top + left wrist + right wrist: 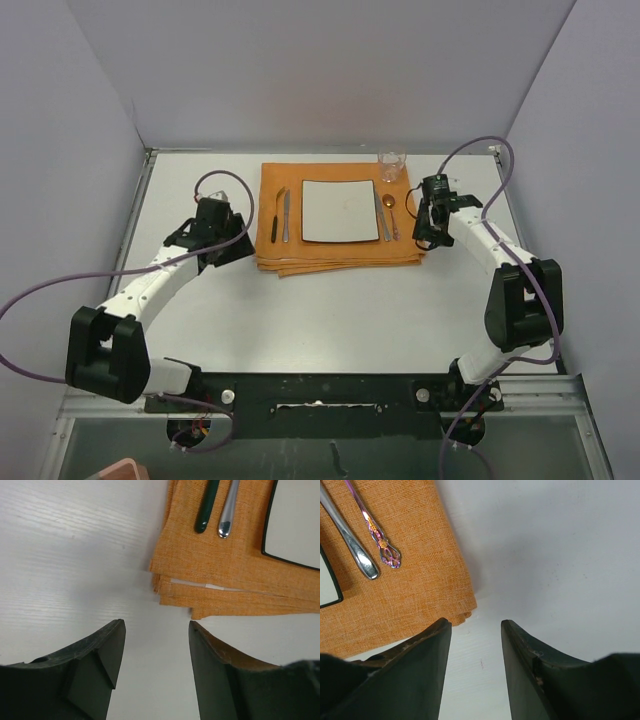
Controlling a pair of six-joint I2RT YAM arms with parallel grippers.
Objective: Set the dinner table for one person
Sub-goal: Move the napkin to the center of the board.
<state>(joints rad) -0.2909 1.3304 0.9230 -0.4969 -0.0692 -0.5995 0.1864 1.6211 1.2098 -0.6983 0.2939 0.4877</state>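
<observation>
– Black, matte jaws on both arms: how do they stand?
– Parted on both. The left gripper [156, 630] holds nothing. Between its two wedge-shaped fingers [100, 665] only the dinner table [65, 555] shows, white with a faint grain. The right gripper [476, 627] is likewise spread and empty over bare tabletop.
– And just past them?
– One orange woven cloth [210, 565], folded into several layers, lies flat at the far middle of the table. The left jaws face its near left corner and the right jaws its near right corner. Neither touches it.
– What lies on it? Count.
– One square white plate [340, 210] with a dark rim sits in the centre. There are four pieces of cutlery. Left of the plate, a dark green handle [206, 507] and a plain silver handle [227, 515] lie side by side. Right of it are a second silver handle [350, 545] and a slim, ornate iridescent spoon [380, 542]. One clear glass [391, 165] stands at the cloth's far right corner.
– Anything around?
– Purple cables [488, 139] loop from both wrists.
</observation>
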